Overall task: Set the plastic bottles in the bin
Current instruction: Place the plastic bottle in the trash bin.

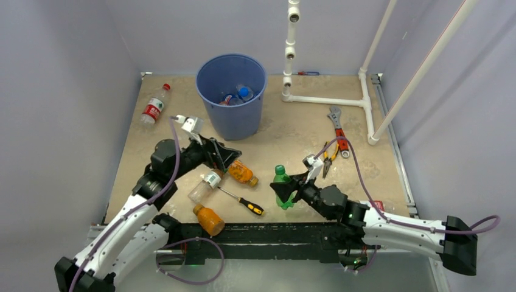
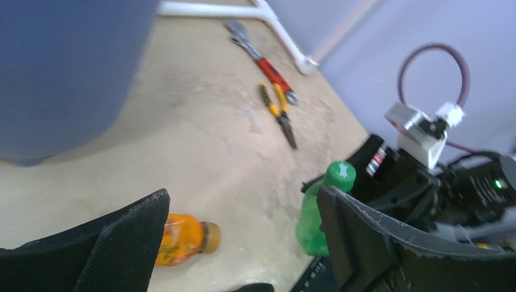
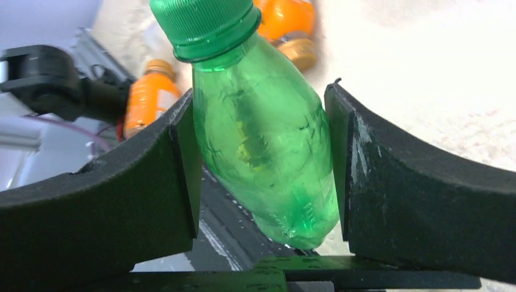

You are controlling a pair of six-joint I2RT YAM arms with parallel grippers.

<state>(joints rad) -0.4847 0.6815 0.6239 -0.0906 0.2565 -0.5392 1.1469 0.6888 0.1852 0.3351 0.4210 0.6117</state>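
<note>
The blue bin (image 1: 231, 121) stands at the back of the table with bottles (image 1: 238, 95) inside it. My right gripper (image 1: 286, 190) is shut on a green bottle (image 3: 261, 140), cap up and slightly tilted, near the front edge. My left gripper (image 2: 243, 243) is open well above an orange-filled bottle (image 2: 185, 236) lying on the table; its left finger (image 2: 115, 246) hides part of that bottle. A clear white-labelled bottle (image 1: 204, 186) and another orange bottle (image 1: 209, 219) lie in front of the left arm. A red-labelled bottle (image 1: 154, 106) lies left of the bin.
A yellow-and-black screwdriver (image 1: 244, 202) lies between the two arms. A red-handled wrench (image 1: 336, 125) and pliers (image 1: 329, 159) lie to the right. White pipes (image 1: 328, 101) stand at the back right. Walls close the table in on three sides.
</note>
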